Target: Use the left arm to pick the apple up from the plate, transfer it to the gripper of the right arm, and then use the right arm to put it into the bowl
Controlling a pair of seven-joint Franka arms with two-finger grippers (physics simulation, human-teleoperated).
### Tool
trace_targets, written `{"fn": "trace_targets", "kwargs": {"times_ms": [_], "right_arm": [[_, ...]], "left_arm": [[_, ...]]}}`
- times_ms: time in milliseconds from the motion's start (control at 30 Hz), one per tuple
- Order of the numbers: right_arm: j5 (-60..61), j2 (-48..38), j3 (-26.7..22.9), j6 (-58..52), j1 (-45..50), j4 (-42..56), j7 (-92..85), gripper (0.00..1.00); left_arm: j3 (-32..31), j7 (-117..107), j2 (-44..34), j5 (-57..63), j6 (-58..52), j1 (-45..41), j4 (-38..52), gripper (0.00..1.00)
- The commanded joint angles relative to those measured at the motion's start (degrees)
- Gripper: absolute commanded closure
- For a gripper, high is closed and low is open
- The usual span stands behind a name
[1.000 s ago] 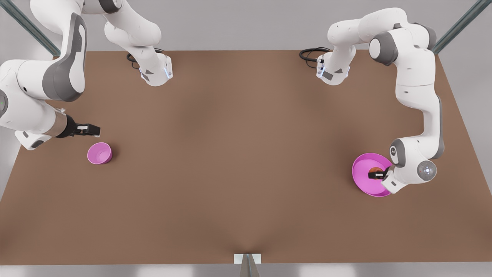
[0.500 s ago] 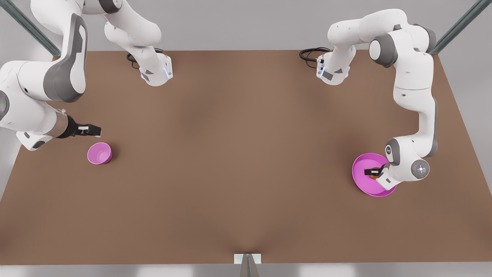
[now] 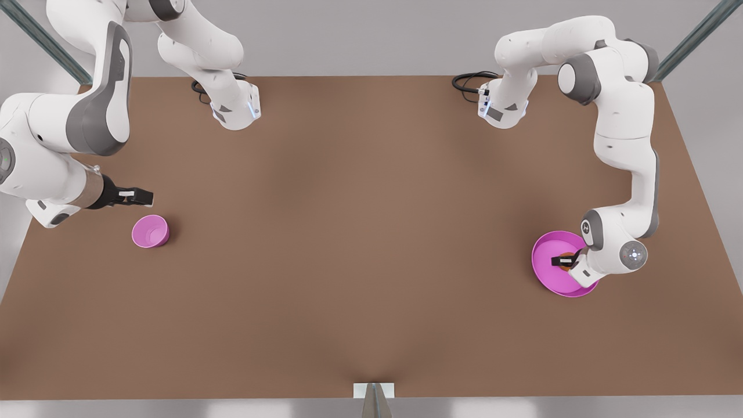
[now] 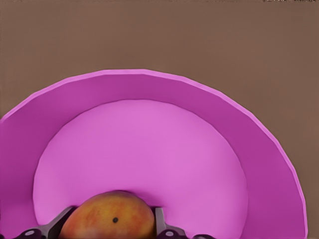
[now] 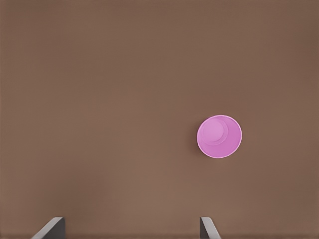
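Because the task begins with a pick from the plate, the left gripper (image 3: 563, 262) sits low over the shallow magenta plate (image 3: 545, 273) at the front view's right, its dark fingers (image 4: 56, 225) flanking the round red-and-orange apple (image 4: 110, 218) on both sides.

- Apple: resting on the plate's inner floor, between the left gripper's two fingers. The fingers lie close against its flanks; whether they press it cannot be told from these views, so the grasp reads as closing or just closed, the apple not lifted.
- Plate: flat on the brown tabletop (image 3: 360, 244), near the tabletop's edge on the front view's right; its raised rim explains the gripper's steep approach from above.
- Small magenta bowl (image 3: 150, 231): upright on the tabletop at the front view's left, well apart from the plate, empty inside.
- Right gripper (image 3: 134, 197): waits in the air just beside the bowl, fingers (image 5: 50, 229) spread wide, holding nothing. Judged placement: parked near the bowl, ready to receive the apple.

Step in hand: securing the apple. Handover and placing remain undone.
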Motion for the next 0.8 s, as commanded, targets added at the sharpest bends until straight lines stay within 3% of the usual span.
{"fn": "trace_targets", "kwargs": {"times_ms": [0,233,300,333,400,467,567,667,767], "right_arm": [[0.03,-0.06,0.0,-0.04,0.01,0.02,-0.23,0.0],[0.03,-0.06,0.0,-0.04,0.01,0.02,-0.23,0.0],[0.12,0.03,0.0,-0.04,-0.16,0.2,-1.64,0.0],[0.03,0.82,0.0,0.31,-0.16,0.9,-1.81,0.0],[-0.15,5.11,0.97,2.32,1.41,3.01,-14.0,0.0],[10.13,15.58,4.04,6.02,1.68,9.08,-18.16,0.0],[27.1,24.54,9.58,16.47,0.8,9.25,-21.06,0.0],[35.01,31.4,16.35,21.66,-4.21,9.34,-37.57,0.0],[36.51,41.59,24.17,22.9,-8.07,17.25,-61.91,0.0]], "left_arm": [[0.0,0.54,-0.19,-0.39,-0.24,0.07,0.02,0.32],[-0.53,0.45,-3.62,-0.57,-3.39,-1.77,0.46,0.32],[-3.51,-2.53,-4.5,-1.09,-9.63,-2.3,4.23,0.32],[-6.5,-6.75,-4.5,-1.36,-18.07,-2.22,10.47,0.32],[-17.63,-23.5,-4.15,-1.27,-26.32,-2.57,17.4,0.32],[-29.35,-41.46,-1.08,-4.16,-35.3,-3.97,25.77,0.32],[-36.03,-54.57,5.6,-23.76,-32.67,-9.06,30.6,0.32],[-38.76,-51.5,20.01,-44.24,-28.55,-19.53,42.82,0.32],[-38.85,-43.59,21.78,-48.2,-22.38,-20.23,43.0,0.32]]}}
